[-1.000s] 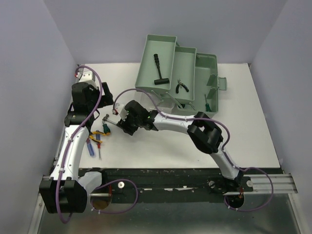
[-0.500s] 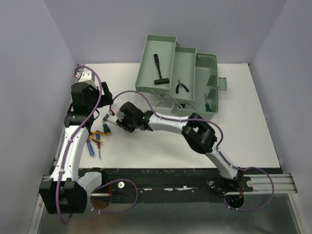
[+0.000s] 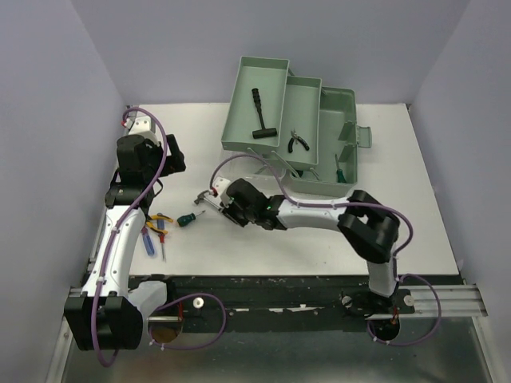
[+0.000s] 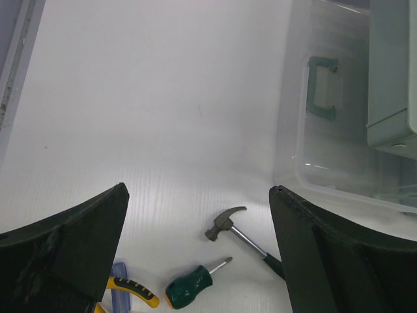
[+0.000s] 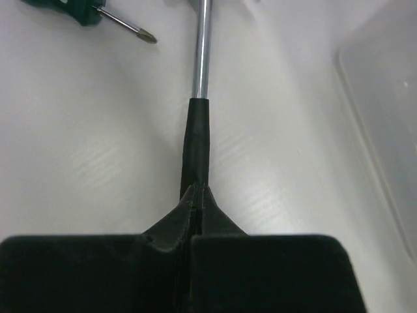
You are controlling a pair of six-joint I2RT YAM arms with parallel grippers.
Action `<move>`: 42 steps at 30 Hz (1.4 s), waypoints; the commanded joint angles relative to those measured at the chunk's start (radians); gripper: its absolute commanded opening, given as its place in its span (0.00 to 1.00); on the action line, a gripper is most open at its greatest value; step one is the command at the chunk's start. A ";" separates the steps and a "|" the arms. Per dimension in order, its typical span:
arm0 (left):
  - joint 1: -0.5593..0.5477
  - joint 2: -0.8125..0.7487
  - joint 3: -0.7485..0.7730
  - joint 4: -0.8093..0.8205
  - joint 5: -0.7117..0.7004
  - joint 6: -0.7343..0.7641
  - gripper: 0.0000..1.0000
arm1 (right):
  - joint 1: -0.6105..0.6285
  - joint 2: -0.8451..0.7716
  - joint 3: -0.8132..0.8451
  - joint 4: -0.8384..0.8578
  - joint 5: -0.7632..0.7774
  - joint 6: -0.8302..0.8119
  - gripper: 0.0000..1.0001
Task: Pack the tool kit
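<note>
Four loose tools on the white table (image 3: 263, 251) near the left arm: stubby screwdriver (image 4: 191, 287) just beside the hammer's head, yellow pliers (image 4: 133, 291), blue screwdriver and thin red screwdriver further left. Close on the hammer's right, a clear lid (image 4: 339, 150) with a green handle, flat on the table in front of the toolbox (image 3: 339, 108). Toolbox at the far side, open, trays stepped out: black hammer (image 3: 260, 113) in the top tray, small pliers (image 3: 298, 143) in the middle one, thin screwdriver (image 3: 338, 169) in the base. Right claw (image 5: 195, 195): clenched tight on the hammer's black grip, steel shaft straight out ahead, head toward the left arm; lifted or resting, cannot tell. Left claw (image 4: 199, 190): spread fully wide above the hammer and stubby screwdriver, holding and touching nothing.
</note>
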 commanded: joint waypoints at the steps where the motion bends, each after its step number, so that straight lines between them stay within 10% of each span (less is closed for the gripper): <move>1: -0.002 -0.019 0.001 -0.003 -0.003 0.007 0.99 | 0.007 -0.163 -0.203 0.136 0.112 0.064 0.01; 11: -0.003 -0.019 0.000 -0.003 -0.006 0.007 0.99 | 0.007 -0.396 -0.463 0.368 0.189 0.023 0.01; 18: -0.003 -0.018 -0.002 0.000 -0.001 0.006 0.99 | 0.000 -0.161 -0.097 0.000 0.120 0.021 0.02; 26: -0.003 -0.024 -0.002 -0.001 -0.007 0.012 0.99 | 0.002 0.036 0.167 -0.162 0.065 -0.023 0.35; 42: -0.002 -0.025 -0.002 -0.003 -0.004 0.012 0.99 | -0.003 0.262 0.483 -0.407 0.022 -0.085 0.40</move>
